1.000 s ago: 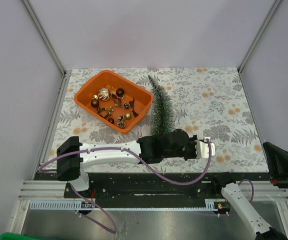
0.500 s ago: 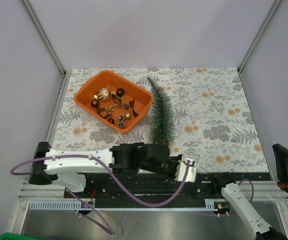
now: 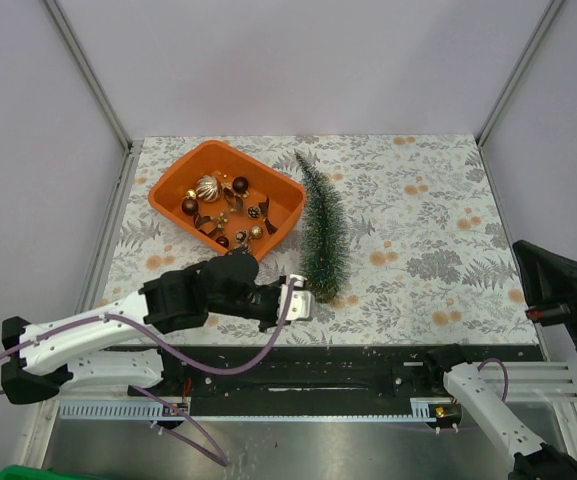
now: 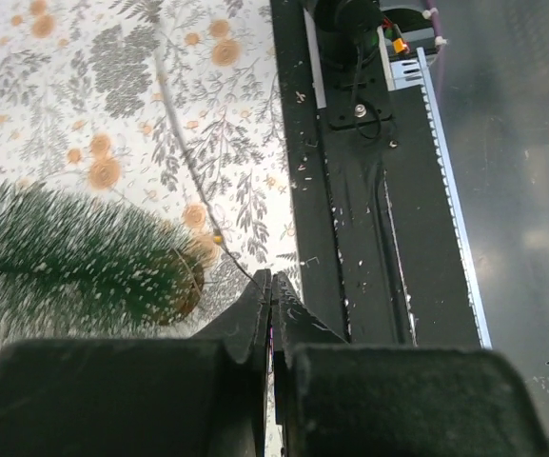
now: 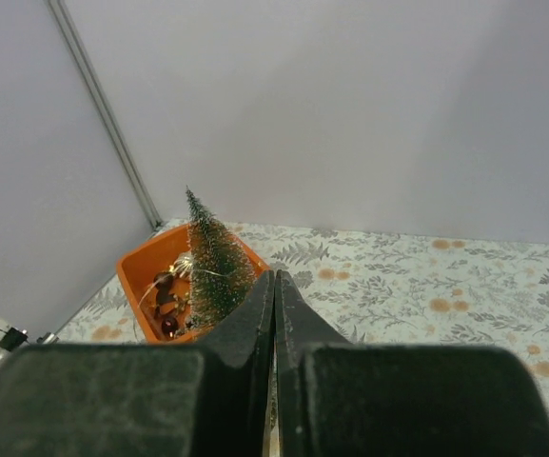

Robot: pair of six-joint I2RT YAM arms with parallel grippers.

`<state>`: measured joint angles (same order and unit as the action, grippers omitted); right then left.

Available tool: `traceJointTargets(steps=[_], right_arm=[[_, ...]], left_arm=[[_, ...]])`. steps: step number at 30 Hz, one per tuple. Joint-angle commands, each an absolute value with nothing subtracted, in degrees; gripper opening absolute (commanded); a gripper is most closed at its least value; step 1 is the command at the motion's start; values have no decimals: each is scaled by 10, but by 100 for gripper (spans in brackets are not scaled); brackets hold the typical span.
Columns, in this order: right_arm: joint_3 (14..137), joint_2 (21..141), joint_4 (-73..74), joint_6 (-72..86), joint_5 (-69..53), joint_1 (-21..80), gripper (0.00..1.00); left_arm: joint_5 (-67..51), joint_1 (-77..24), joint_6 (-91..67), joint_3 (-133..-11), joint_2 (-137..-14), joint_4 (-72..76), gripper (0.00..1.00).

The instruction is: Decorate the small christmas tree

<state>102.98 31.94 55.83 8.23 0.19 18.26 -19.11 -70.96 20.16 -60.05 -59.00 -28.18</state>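
The small christmas tree point(image 3: 323, 230) stands upright beside the orange tray point(image 3: 178, 170). The left gripper point(image 4: 271, 286), near the tree base, holds a thin wire, and the right gripper point(image 5: 274, 286) has closed, empty jaws.

Table point(image 3: 438, 200): covered in a floral print of grey leaves and orange blossoms.
Orange tray point(image 3: 176, 177): near the far-left corner, askew to the table edges.
Contents of the tray: one white-and-gold striped bauble point(image 3: 208, 188), dark red baubles point(image 3: 240, 184), and several small gold and brown trinkets point(image 3: 248, 232).
Black mounting strip point(image 3: 368, 362): runs along the near edge.
Pale walls point(image 3: 298, 60): stand on three sides.
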Motion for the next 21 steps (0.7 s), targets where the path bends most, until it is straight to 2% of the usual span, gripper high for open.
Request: traceJointTargets(steps=[1, 9, 21], right_arm=[[1008, 355, 483, 90, -42, 186, 0], [996, 427, 378, 93, -132, 186, 0], [1039, 587, 228, 82, -210, 186, 0]], left_arm=[[-179, -683, 199, -564, -522, -266, 0], [-45, -648, 148, -490, -460, -167, 0], [-2, -615, 59, -440, -445, -85, 0]])
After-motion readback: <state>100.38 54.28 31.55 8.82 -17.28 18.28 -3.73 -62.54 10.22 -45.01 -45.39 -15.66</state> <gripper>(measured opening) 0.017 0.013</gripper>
